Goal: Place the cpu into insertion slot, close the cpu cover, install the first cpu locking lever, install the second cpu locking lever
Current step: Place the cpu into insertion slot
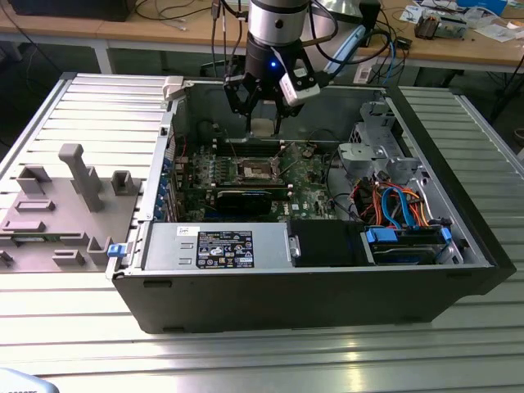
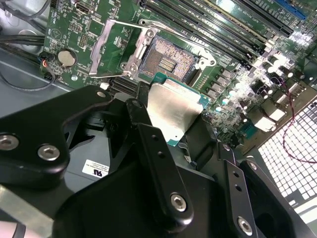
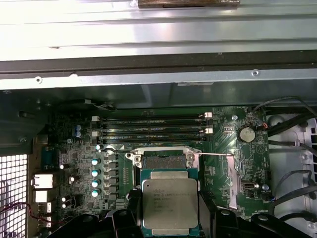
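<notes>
My gripper (image 1: 262, 123) hangs over the open computer case, shut on the cpu (image 1: 262, 128), a flat square chip with a silver-grey top. In both wrist views the cpu (image 2: 171, 111) (image 3: 168, 201) sits between the black fingers (image 2: 148, 144), held above the board. The insertion slot (image 2: 166, 59) (image 3: 165, 159) lies open just beyond the chip, its dark contact field bare. The cpu cover (image 2: 111, 49), a thin silvery frame, is swung up and away beside the slot. A thin wire lever (image 3: 213, 154) sticks out sideways from the socket. In the exterior view the slot (image 1: 255, 170) is below the gripper.
Long black memory slots (image 3: 151, 126) run behind the socket, and a black card (image 1: 241, 198) lies in front of it. The case walls (image 1: 270, 299) surround the board; a power supply (image 1: 213, 246) and a cabled drive cage (image 1: 393, 205) fill the near side. A grey fixture (image 1: 74, 176) stands outside.
</notes>
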You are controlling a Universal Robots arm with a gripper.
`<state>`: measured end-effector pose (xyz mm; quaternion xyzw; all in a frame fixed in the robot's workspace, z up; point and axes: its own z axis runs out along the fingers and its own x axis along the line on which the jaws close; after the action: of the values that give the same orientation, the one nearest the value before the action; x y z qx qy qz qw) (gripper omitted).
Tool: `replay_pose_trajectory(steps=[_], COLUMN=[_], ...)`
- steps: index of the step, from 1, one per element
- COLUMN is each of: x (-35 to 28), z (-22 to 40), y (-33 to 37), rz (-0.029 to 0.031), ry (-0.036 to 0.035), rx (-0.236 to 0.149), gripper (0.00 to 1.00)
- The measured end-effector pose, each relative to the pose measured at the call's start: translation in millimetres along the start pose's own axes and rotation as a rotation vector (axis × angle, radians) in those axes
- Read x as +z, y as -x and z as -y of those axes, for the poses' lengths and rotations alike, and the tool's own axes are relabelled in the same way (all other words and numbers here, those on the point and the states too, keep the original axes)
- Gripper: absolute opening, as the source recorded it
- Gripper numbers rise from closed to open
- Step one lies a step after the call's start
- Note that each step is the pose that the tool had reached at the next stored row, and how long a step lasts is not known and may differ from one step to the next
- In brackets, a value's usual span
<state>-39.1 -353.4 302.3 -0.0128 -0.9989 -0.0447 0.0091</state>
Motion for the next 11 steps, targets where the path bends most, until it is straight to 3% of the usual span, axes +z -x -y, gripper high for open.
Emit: replay_pose_trajectory(steps=[11], x=[0.2], z=[0.0], y=[0.0], rz=[0.0009], ry=[0.0001], rx=[0.010], gripper=[0.55])
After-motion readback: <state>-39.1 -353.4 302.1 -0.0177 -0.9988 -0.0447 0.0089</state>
